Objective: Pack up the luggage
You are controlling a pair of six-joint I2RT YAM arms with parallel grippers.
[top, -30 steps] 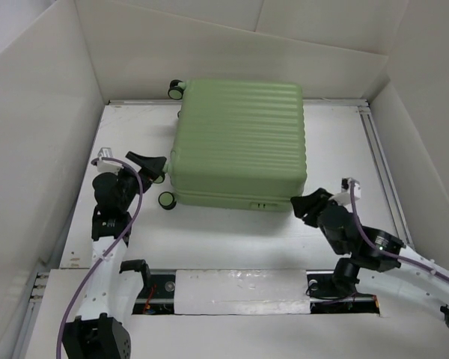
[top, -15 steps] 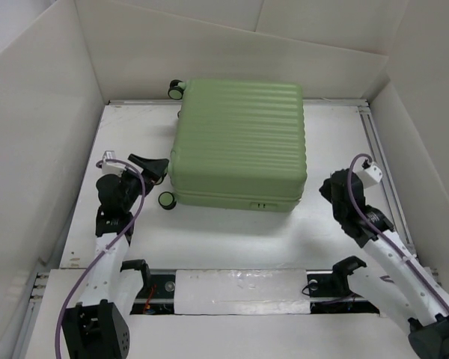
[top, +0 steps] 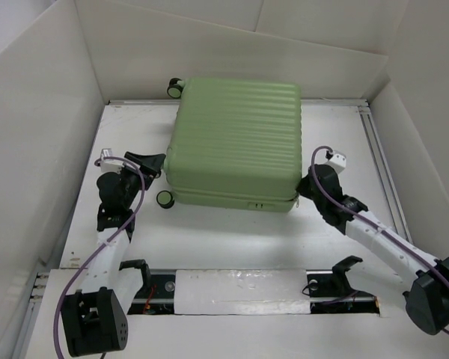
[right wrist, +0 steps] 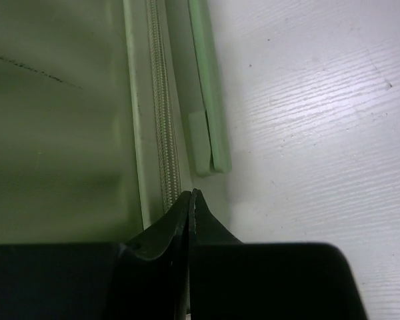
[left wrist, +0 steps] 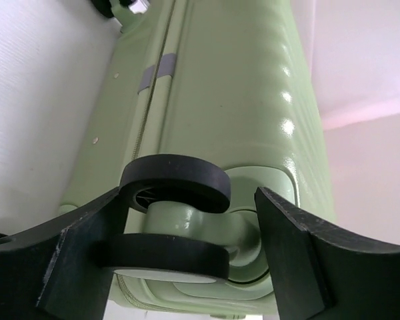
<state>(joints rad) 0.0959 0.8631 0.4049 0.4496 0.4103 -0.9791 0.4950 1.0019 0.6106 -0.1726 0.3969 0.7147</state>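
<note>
Now, luggage (top: 236, 138): pale green ribbed glossy hard-shell suitcase, shut, flat on white grained table (top: 232, 239), mid-rear.
Left jaws: spread, flanking its black twin-disc wheel (left wrist: 177, 183).
Right jaws: pressed together beside zipper seam (right wrist: 157, 100).

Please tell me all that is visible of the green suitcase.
The suitcase is pale green, a glossy ribbed hard shell, closed and lying flat on the white table. A zipper runs along its seam. Its wheels are black; the open left hand straddles one. The shut right hand points at the seam by its near right corner.
</note>
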